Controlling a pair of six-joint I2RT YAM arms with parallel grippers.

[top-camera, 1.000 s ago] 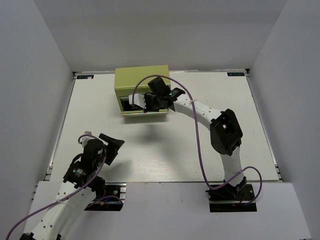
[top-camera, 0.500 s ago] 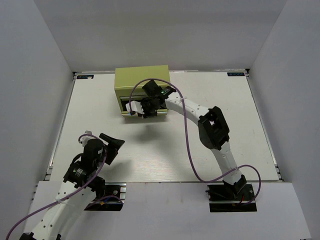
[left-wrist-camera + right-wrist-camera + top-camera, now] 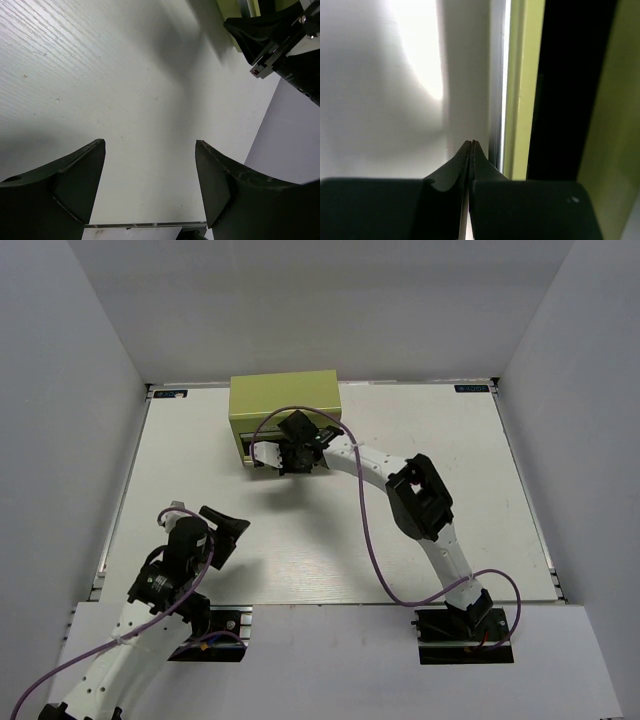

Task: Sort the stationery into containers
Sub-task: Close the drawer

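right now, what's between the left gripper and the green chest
Only bare white table lies between the left gripper and the chest, clearest in the top view. The shut right gripper sits at the chest's front.

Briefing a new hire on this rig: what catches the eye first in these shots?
The olive-green chest at the far middle of the table stands out first. The right arm stretches to its front, and the right gripper is shut beside a dark gap there. The left gripper hovers open and empty over the near left.
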